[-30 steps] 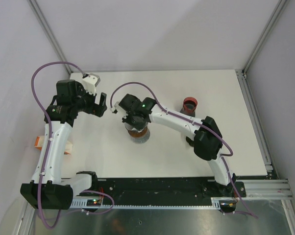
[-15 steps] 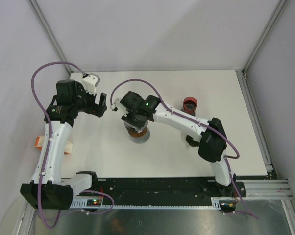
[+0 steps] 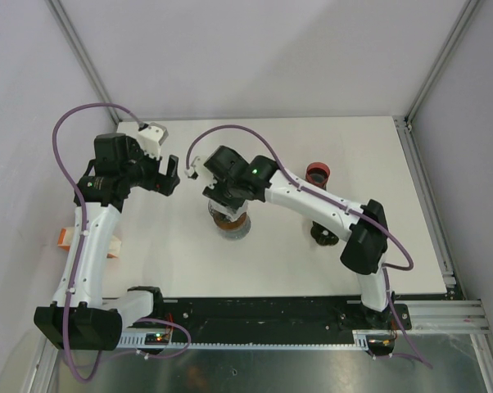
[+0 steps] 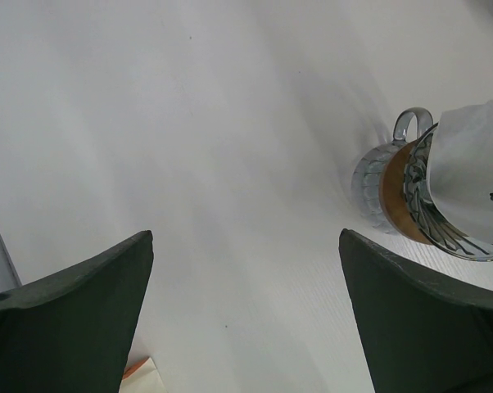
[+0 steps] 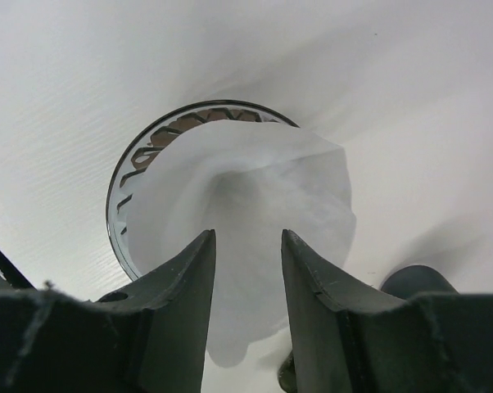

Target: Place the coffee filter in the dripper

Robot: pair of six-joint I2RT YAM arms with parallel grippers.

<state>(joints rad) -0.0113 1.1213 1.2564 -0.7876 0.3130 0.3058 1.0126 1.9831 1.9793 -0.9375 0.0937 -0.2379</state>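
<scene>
So: one dripper point(image 5: 145, 157), one coffee filter point(image 5: 259, 184), one red cup point(image 3: 318, 173) further back. The filter sits rumpled in the dripper's mouth, spilling past the rim on one side. The right arm reaches left across the table point(image 3: 394, 155) and the right gripper point(image 5: 248, 237) points down over the filter, fingers slightly apart, pinching nothing. The left gripper point(image 4: 246, 237) hangs beside the dripper, spread wide.

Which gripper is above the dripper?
The right gripper, directly over the dripper and its white filter; the left gripper hangs open over the table, off to the side.
</scene>
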